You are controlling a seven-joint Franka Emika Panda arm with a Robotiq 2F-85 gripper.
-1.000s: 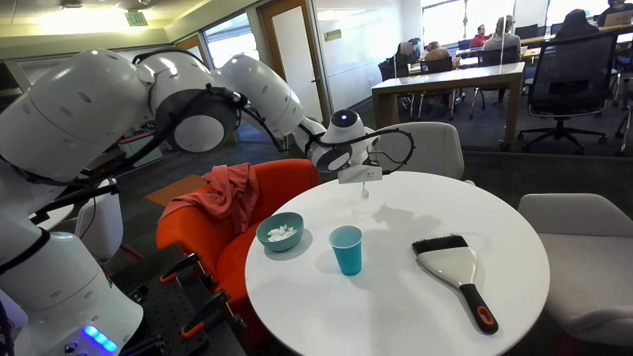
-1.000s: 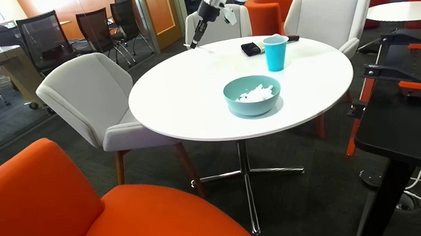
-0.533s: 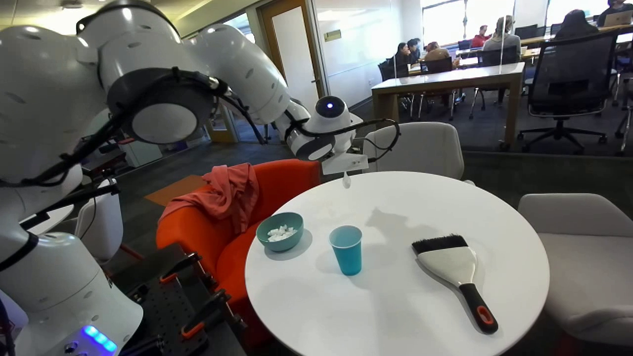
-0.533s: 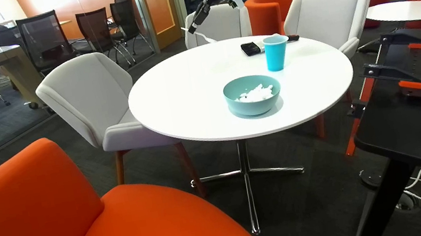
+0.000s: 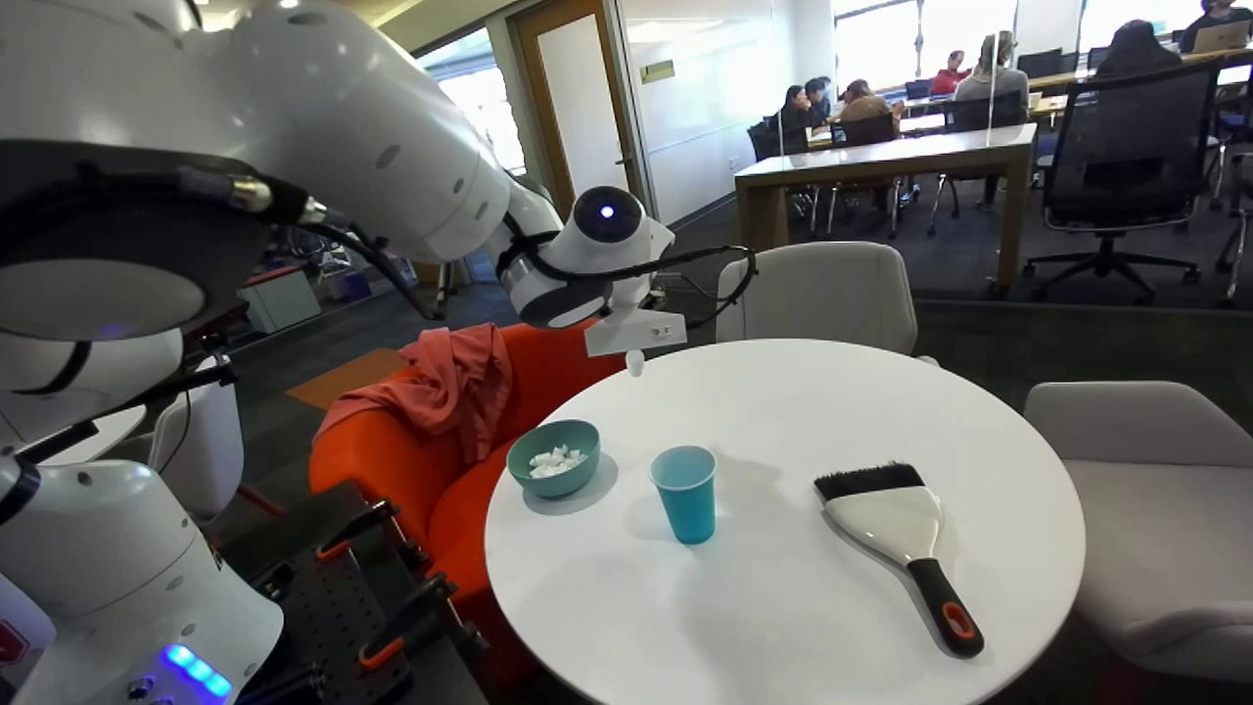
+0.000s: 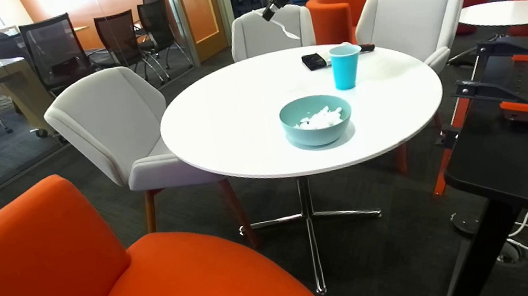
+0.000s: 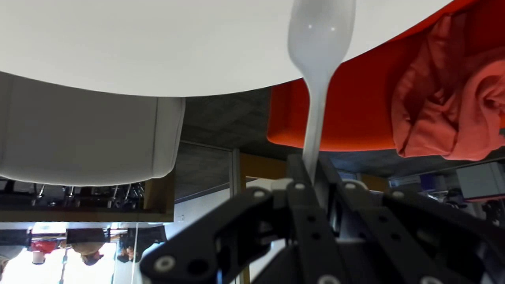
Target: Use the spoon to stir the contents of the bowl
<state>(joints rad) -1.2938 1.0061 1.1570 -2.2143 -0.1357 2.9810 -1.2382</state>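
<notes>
Round and white, the tabletop (image 6: 237,115) bears a green bowl (image 6: 317,136) of white chunks (image 6: 321,118) near its edge, a blue cup (image 6: 345,70) and a brush (image 5: 896,526), while the claw (image 7: 311,167) pinches a white spoon (image 7: 320,43) in the air, well apart from the bowl.

Around the round white table (image 5: 881,411), with twelve at the top of an exterior view, one grey chair (image 5: 832,294) stands at twelve, a second grey chair (image 5: 1165,529) at three, an orange armchair (image 5: 450,504) near ten. Beyond, a brown-framed door (image 5: 580,108) shows at eleven, bright windows (image 5: 876,44) toward one, with a white wall (image 5: 705,98) between; the floor (image 5: 979,352) is dark.
</notes>
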